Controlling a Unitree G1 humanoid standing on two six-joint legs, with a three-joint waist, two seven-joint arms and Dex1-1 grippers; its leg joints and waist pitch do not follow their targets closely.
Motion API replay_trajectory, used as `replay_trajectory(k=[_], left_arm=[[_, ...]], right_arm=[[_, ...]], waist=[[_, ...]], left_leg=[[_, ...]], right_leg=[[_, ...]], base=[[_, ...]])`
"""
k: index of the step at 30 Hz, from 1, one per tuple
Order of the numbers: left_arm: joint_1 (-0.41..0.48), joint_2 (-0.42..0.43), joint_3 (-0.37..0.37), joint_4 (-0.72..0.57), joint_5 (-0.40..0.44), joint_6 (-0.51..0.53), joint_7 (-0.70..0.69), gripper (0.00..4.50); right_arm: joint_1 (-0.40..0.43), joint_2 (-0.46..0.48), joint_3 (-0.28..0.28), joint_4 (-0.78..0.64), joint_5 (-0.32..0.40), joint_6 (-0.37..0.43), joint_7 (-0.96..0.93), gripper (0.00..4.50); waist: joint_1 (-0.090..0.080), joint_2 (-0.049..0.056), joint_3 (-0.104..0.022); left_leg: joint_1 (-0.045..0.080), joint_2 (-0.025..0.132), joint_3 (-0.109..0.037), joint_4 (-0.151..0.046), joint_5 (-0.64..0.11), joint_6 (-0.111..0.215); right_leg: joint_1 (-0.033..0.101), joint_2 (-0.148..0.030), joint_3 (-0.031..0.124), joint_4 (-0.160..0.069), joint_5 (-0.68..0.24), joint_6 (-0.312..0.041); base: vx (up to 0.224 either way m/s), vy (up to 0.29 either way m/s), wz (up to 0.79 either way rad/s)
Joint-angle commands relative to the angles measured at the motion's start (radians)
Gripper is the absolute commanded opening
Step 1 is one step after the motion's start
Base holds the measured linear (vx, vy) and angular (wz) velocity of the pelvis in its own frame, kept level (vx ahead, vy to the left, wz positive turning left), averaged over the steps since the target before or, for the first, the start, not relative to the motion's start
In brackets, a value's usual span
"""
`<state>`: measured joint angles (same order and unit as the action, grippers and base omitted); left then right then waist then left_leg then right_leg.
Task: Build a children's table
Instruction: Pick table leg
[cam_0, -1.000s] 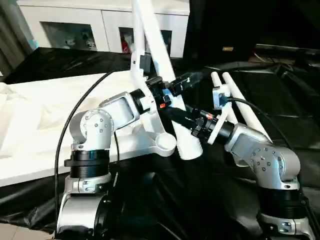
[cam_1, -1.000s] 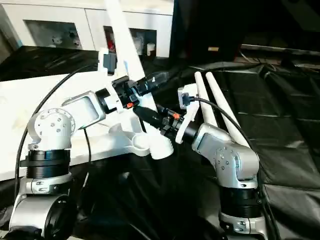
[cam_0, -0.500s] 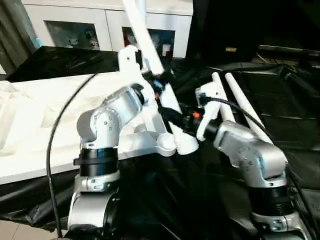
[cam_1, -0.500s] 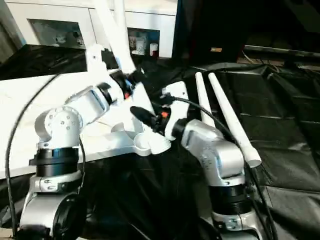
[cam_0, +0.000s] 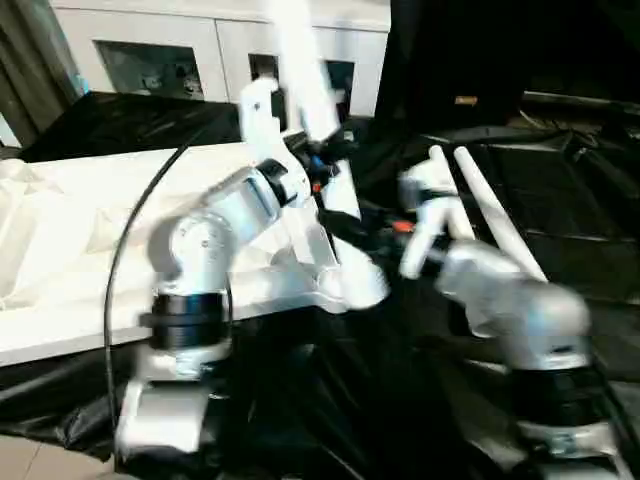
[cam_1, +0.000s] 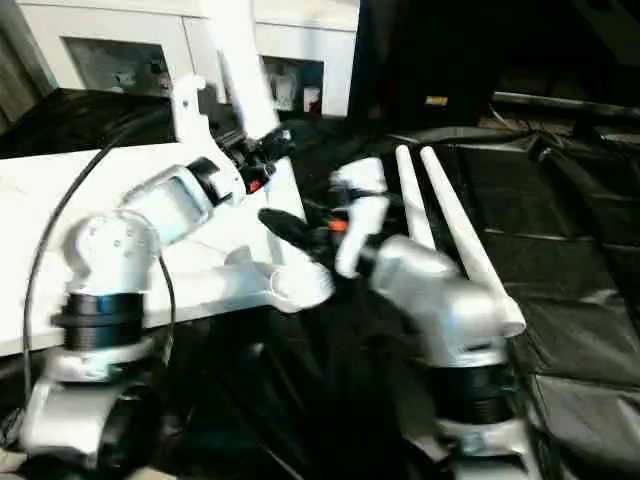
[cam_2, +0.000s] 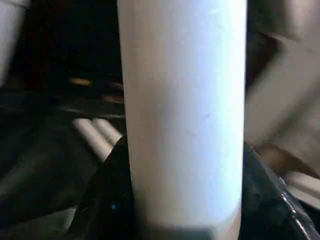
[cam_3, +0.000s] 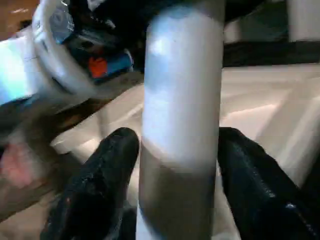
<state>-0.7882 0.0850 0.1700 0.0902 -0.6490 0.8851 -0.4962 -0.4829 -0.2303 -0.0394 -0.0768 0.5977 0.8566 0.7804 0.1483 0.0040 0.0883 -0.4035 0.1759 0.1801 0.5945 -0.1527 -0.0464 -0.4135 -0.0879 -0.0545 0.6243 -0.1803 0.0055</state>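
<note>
White leg between both grippers, rising steeply over the tabletop's near corner.

Leg (cam_0: 305, 75) stands near-upright, foot at the tabletop (cam_0: 90, 230) corner socket. Left gripper (cam_2: 182, 220) clasps it higher up, fingers against both sides; right gripper (cam_3: 175, 165) straddles it lower, nearer the socket, contact unclear. Two spare legs (cam_1: 440, 220) lie right.

white table leg (cam_2: 185, 115), black sheeting (cam_0: 580, 200)

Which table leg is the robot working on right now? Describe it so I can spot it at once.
Find the white tabletop lying underside up on the black sheet. At its near right corner one white leg stands up steeply toward the cabinet, with both grippers at it. The two spare legs lie flat on the sheet to the right.
</note>
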Motion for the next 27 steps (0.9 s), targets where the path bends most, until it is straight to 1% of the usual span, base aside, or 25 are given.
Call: replay_trajectory(k=[1,2,3,4,5,7,8,9,10,11,13,14,15,16,17,18,19,20,21,22,23,24,25,26,27], left_arm=[[-0.011,0.015,-0.018,-0.044,-0.069,0.014,-0.136,1.87],[-0.011,0.020,-0.013,-0.053,-0.100,0.028,-0.173,1.86],[-0.011,0.020,-0.013,-0.053,-0.100,0.028,-0.173,1.85],[-0.011,0.023,-0.011,-0.058,-0.120,0.039,-0.194,1.85],[-0.009,0.028,-0.012,-0.063,-0.142,0.041,-0.231,1.85],[-0.009,0.036,-0.015,-0.070,-0.183,0.029,-0.306,1.84],[-0.010,0.035,-0.013,-0.069,-0.190,0.027,-0.311,1.84],[-0.013,0.032,-0.009,-0.069,-0.197,0.026,-0.312,1.84],[-0.020,0.019,0.002,-0.068,-0.217,0.027,-0.312,1.83],[-0.021,0.017,0.002,-0.070,-0.222,0.027,-0.317,1.83],[-0.019,0.017,0.001,-0.073,-0.224,0.021,-0.327,1.82],[-0.016,0.014,0.003,-0.075,-0.224,0.018,-0.323,1.82],[-0.013,0.012,0.003,-0.078,-0.223,0.008,-0.326,1.82],[-0.008,0.013,0.000,-0.082,-0.222,0.001,-0.331,1.82],[-0.005,0.019,-0.007,-0.083,-0.216,-0.002,-0.330,1.82],[-0.004,0.020,-0.010,-0.082,-0.210,-0.003,-0.324,1.82],[-0.004,0.015,-0.007,-0.078,-0.198,-0.006,-0.291,2.38],[-0.007,0.010,-0.004,-0.069,-0.181,-0.008,-0.255,2.52],[-0.009,0.006,-0.001,-0.062,-0.167,-0.010,-0.222,2.52],[-0.007,0.006,-0.021,-0.053,-0.103,-0.035,-0.165,2.52],[-0.003,0.011,-0.046,-0.051,-0.047,-0.053,-0.123,2.58],[-0.002,0.012,-0.053,-0.051,-0.031,-0.058,-0.112,2.72],[0.002,0.016,-0.070,-0.050,0.004,-0.068,-0.084,2.87],[0.002,0.016,-0.070,-0.050,0.004,-0.068,-0.084,2.87],[0.009,-0.009,-0.083,-0.024,0.082,-0.061,0.057,2.87]], right_arm=[[0.009,-0.025,-0.002,-0.026,0.075,0.078,0.085,2.99],[0.011,-0.035,0.004,-0.020,0.083,0.094,0.094,2.99],[0.011,-0.035,0.004,-0.020,0.083,0.094,0.094,2.99],[0.012,-0.040,0.009,-0.015,0.086,0.103,0.097,2.99],[0.018,-0.059,0.029,-0.016,0.087,0.112,0.117,2.99],[0.026,-0.095,0.076,-0.016,0.074,0.123,0.146,2.99],[0.027,-0.098,0.083,-0.015,0.071,0.122,0.146,2.99],[0.025,-0.098,0.085,-0.012,0.070,0.123,0.144,2.83],[0.020,-0.090,0.081,-0.005,0.080,0.134,0.137,2.66],[0.017,-0.087,0.079,-0.001,0.082,0.134,0.135,2.66],[0.010,-0.080,0.078,0.007,0.079,0.128,0.130,2.45],[0.008,-0.076,0.081,0.010,0.071,0.120,0.126,2.36],[0.006,-0.073,0.084,0.013,0.067,0.114,0.123,2.28],[0.004,-0.074,0.088,0.014,0.065,0.106,0.120,2.22],[0.001,-0.073,0.092,0.014,0.062,0.095,0.113,2.16],[-0.002,-0.072,0.093,0.016,0.059,0.089,0.107,2.16],[-0.007,-0.063,0.094,0.021,0.049,0.079,0.088,2.09],[-0.011,-0.056,0.095,0.023,0.039,0.069,0.072,2.06],[-0.014,-0.050,0.096,0.024,0.030,0.060,0.058,2.04],[-0.019,-0.037,0.095,0.024,0.012,0.046,0.026,2.02],[-0.022,-0.029,0.093,0.023,-0.002,0.036,0.002,2.00],[-0.022,-0.027,0.092,0.023,-0.005,0.033,-0.004,1.98],[-0.024,-0.023,0.091,0.023,-0.014,0.026,-0.017,1.96],[-0.024,-0.023,0.091,0.023,-0.014,0.026,-0.017,1.96],[-0.030,0.012,0.067,0.036,-0.034,-0.012,-0.081,1.96]], waist=[[0.005,-0.003,-0.097],[0.007,-0.001,-0.098],[0.006,-0.001,-0.097],[0.007,-0.001,-0.098],[0.005,-0.002,-0.097],[0.006,-0.001,-0.095],[0.006,-0.002,-0.094],[0.006,-0.002,-0.094],[0.005,-0.007,-0.093],[0.007,-0.007,-0.095],[0.008,-0.004,-0.095],[0.007,-0.004,-0.094],[0.009,-0.001,-0.094],[0.010,-0.005,-0.095],[0.012,-0.004,-0.095],[0.013,-0.006,-0.095],[0.014,-0.004,-0.096],[0.014,-0.003,-0.097],[0.014,-0.001,-0.096],[0.015,-0.002,-0.095],[0.015,0.000,-0.095],[0.016,0.000,-0.096],[0.018,-0.001,-0.097],[0.021,-0.001,-0.098],[0.022,0.004,-0.099]], left_leg=[[0.024,0.038,-0.016,-0.059,-0.147,0.019],[0.024,0.040,-0.016,-0.058,-0.145,0.019],[0.024,0.040,-0.016,-0.057,-0.145,0.018],[0.022,0.042,-0.017,-0.057,-0.146,0.014],[0.023,0.038,-0.015,-0.057,-0.158,0.011],[0.027,0.040,-0.015,-0.059,-0.182,0.000],[0.026,0.041,-0.015,-0.060,-0.185,-0.002],[0.026,0.042,-0.016,-0.061,-0.189,-0.010],[0.026,0.042,-0.016,-0.062,-0.200,-0.014],[0.026,0.042,-0.017,-0.061,-0.207,-0.017],[0.028,0.043,-0.018,-0.062,-0.213,-0.022],[0.027,0.043,-0.018,-0.063,-0.215,-0.024],[0.029,0.043,-0.018,-0.063,-0.222,-0.029],[0.029,0.044,-0.019,-0.064,-0.224,-0.032],[0.028,0.044,-0.020,-0.064,-0.221,-0.034],[0.028,0.044,-0.020,-0.065,-0.221,-0.035],[0.027,0.044,-0.021,-0.065,-0.215,-0.036],[0.027,0.045,-0.021,-0.064,-0.213,-0.037],[0.026,0.045,-0.022,-0.064,-0.214,-0.042],[0.026,0.044,-0.022,-0.064,-0.215,-0.044],[0.027,0.047,-0.024,-0.067,-0.219,-0.048],[0.028,0.047,-0.025,-0.067,-0.221,-0.050],[0.030,0.045,-0.023,-0.066,-0.217,-0.050],[0.029,0.045,-0.024,-0.066,-0.212,-0.049],[0.026,0.045,-0.026,-0.067,-0.202,-0.055]], right_leg=[[0.060,-0.055,0.036,-0.066,-0.113,-0.212],[0.059,-0.056,0.036,-0.064,-0.104,-0.225],[0.058,-0.056,0.036,-0.063,-0.102,-0.230],[0.059,-0.058,0.035,-0.060,-0.096,-0.240],[0.059,-0.056,0.035,-0.063,-0.115,-0.239],[0.058,-0.058,0.036,-0.070,-0.168,-0.223],[0.059,-0.058,0.037,-0.070,-0.177,-0.218],[0.058,-0.059,0.037,-0.070,-0.189,-0.210],[0.058,-0.060,0.037,-0.072,-0.208,-0.206],[0.058,-0.063,0.037,-0.074,-0.231,-0.200],[0.055,-0.062,0.037,-0.076,-0.251,-0.188],[0.055,-0.062,0.036,-0.077,-0.256,-0.185],[0.053,-0.062,0.036,-0.078,-0.263,-0.180],[0.054,-0.062,0.035,-0.078,-0.261,-0.177],[0.054,-0.063,0.035,-0.077,-0.261,-0.174],[0.055,-0.064,0.034,-0.077,-0.262,-0.171],[0.055,-0.064,0.034,-0.075,-0.255,-0.170],[0.054,-0.063,0.034,-0.074,-0.247,-0.170],[0.052,-0.063,0.034,-0.073,-0.237,-0.173],[0.052,-0.064,0.033,-0.073,-0.233,-0.179],[0.052,-0.063,0.034,-0.075,-0.234,-0.169],[0.052,-0.062,0.034,-0.076,-0.236,-0.160],[0.053,-0.062,0.034,-0.075,-0.235,-0.148],[0.054,-0.063,0.034,-0.075,-0.230,-0.144],[0.056,-0.061,0.033,-0.071,-0.215,-0.139]], base=[[0.000,0.000,0.00],[0.000,0.000,0.00],[0.000,0.000,0.00],[0.000,0.000,0.00],[0.000,0.000,0.00],[0.000,0.000,0.00],[0.000,0.000,0.00],[0.000,0.000,0.00],[0.000,0.000,0.00],[0.000,0.000,0.00],[0.000,0.000,0.00],[0.000,0.000,0.00],[0.000,0.000,0.00],[0.000,0.000,0.00],[0.000,0.000,0.00],[0.000,0.000,0.00],[0.000,0.000,0.00],[0.000,0.000,0.00],[0.000,0.000,0.00],[0.000,0.000,0.00],[0.000,0.000,0.00],[0.000,0.000,0.00],[0.000,0.000,0.00],[0.000,0.000,0.00],[0.000,0.000,0.00]])
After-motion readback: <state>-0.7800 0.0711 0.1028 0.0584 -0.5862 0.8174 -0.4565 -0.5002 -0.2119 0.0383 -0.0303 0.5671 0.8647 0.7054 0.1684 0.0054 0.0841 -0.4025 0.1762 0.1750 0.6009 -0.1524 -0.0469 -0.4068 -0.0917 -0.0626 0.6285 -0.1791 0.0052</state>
